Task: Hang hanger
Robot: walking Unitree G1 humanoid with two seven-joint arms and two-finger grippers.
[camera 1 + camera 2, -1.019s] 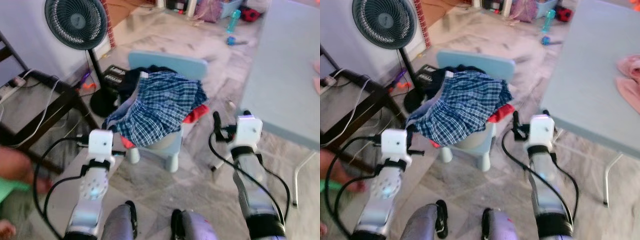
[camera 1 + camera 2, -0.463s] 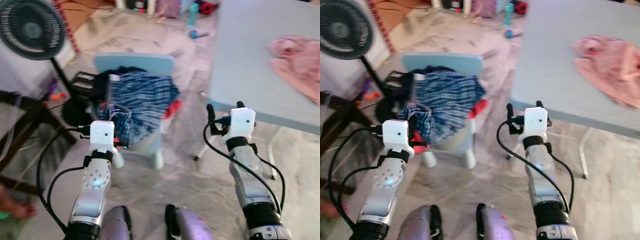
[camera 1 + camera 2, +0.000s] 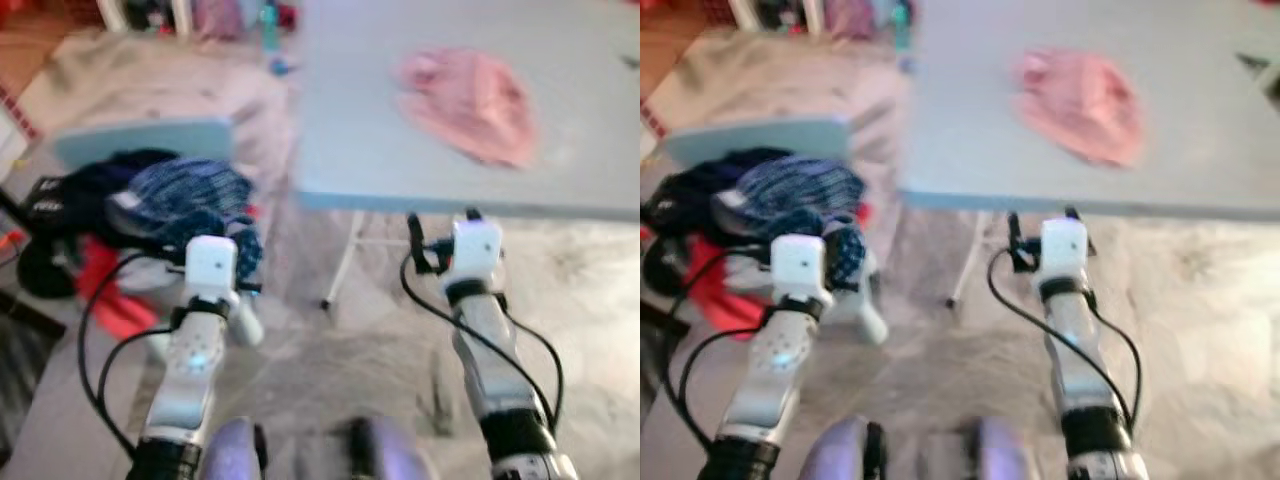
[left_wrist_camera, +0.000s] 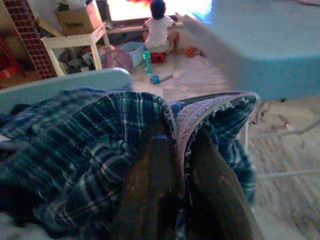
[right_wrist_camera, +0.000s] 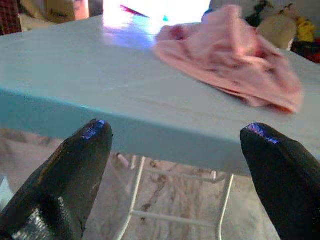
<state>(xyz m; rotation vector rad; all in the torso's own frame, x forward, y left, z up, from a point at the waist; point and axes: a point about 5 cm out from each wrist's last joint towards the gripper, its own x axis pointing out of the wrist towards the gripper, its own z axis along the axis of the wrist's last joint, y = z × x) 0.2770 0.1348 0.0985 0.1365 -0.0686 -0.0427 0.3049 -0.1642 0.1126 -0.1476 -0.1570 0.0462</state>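
Since the earlier frame, my head camera has swung right. Eye views: pink cloth point(image 3: 470, 100) on the tabletop point(image 3: 360, 150); chair point(image 3: 140, 150) with clothes at left. Left wrist view: my left hand point(image 4: 182, 185) grips plaid cloth point(image 4: 75, 150). Right wrist view: my right hand point(image 5: 175, 150) gapes open, facing the tabletop edge. No hanger visible.

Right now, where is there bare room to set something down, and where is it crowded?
Free: the table top on every side of the pink cloth, including the strip along its near edge facing the open right end effector. Crowded: the chair at left, heaped with clothes, where the left end effector pinches checked fabric.
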